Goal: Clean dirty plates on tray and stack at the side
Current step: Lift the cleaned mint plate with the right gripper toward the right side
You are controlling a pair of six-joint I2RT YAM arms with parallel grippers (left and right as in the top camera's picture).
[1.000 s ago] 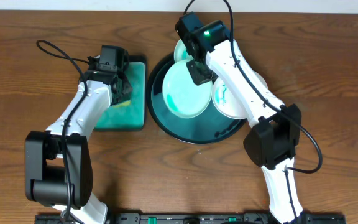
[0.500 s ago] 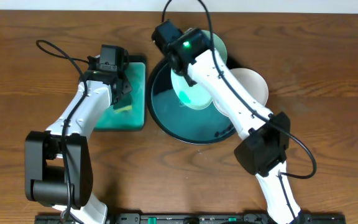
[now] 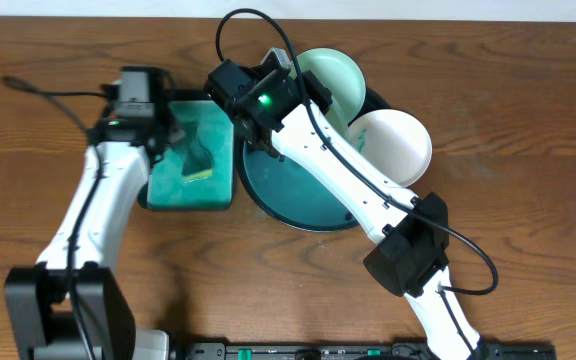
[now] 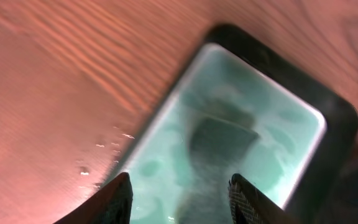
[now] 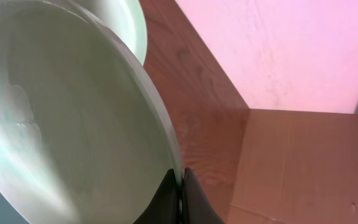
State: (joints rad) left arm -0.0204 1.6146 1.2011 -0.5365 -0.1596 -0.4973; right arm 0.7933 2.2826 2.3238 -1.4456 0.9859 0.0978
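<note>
Overhead, you see the round tray (image 3: 298, 195) on the desk (image 3: 528, 250). The far mint plate (image 3: 336, 72) overlaps its rim at one o'clock and the white plate (image 3: 396, 145) at three.

Your left wrist view shows the left jaws apart and empty above the teal rectangular tray (image 4: 278, 124).

In your right wrist view, the right jaws pinch the rim of the held mint plate (image 5: 73, 124), which is tilted.
</note>
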